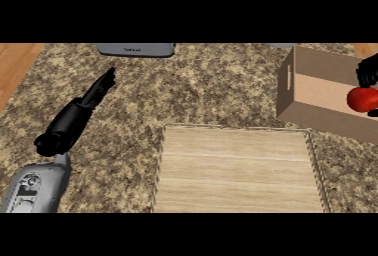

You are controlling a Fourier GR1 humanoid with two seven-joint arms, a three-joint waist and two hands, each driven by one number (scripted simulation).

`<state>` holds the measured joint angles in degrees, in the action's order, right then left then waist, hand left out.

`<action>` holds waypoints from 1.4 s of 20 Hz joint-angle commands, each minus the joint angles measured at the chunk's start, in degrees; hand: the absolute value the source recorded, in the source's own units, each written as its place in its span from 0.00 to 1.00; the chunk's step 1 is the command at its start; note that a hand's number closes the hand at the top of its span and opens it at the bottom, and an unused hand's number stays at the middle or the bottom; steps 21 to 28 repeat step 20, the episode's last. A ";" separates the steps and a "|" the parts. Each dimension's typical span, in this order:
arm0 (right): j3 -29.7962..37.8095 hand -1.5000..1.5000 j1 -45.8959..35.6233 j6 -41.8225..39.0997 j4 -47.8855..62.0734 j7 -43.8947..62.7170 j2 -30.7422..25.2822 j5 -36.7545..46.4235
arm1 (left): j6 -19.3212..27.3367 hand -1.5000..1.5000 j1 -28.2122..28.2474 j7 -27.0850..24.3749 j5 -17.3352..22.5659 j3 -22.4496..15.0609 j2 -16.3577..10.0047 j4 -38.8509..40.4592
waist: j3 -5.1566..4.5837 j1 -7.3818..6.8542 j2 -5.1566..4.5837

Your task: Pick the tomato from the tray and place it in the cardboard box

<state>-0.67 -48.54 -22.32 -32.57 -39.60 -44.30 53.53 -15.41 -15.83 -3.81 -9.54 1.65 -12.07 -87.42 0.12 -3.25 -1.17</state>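
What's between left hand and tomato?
Head view: past the left hand, bare counter, then the cardboard box wall; right hand holds the tomato over it.

One tomato point(362, 99), one cardboard box point(314, 112), one tray point(236, 170), two hands point(71, 124) point(367, 70).

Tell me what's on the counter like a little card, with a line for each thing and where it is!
tomato: red, held over the box at the view's right edge
right hand: curled round the tomato, mostly cut off by the edge
box: cardboard, open top, far right of the counter
tray: wooden, near middle, no tomato on it
left hand: open, fingers straight, left of the tray
grey thing: flat, at the far edge; cannot tell what it is
counter: speckled brown
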 commanded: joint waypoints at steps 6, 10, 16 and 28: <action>7.23 0.00 -3.96 -3.49 9.44 -17.28 1.70 -10.13 | 0.95 0.50 0.95 -1.14 -0.48 -0.37 1.31 0.66 | 0.13 1.09 0.11; 18.92 0.00 -6.07 -12.58 16.07 -11.21 4.77 -23.96 | 0.86 0.50 2.54 -0.71 -0.75 -0.44 0.85 -0.60 | 0.25 1.09 0.57; 28.22 0.00 -11.61 -19.30 24.91 4.35 0.24 -33.63 | -0.10 0.50 0.83 -1.17 -0.46 0.10 -0.25 -0.07 | 0.15 0.12 -0.39; 31.04 0.00 -10.00 -20.72 26.12 5.76 -4.25 -36.47 | -0.15 0.50 -1.27 -0.20 0.44 0.58 0.26 0.34 | 0.30 0.01 -0.91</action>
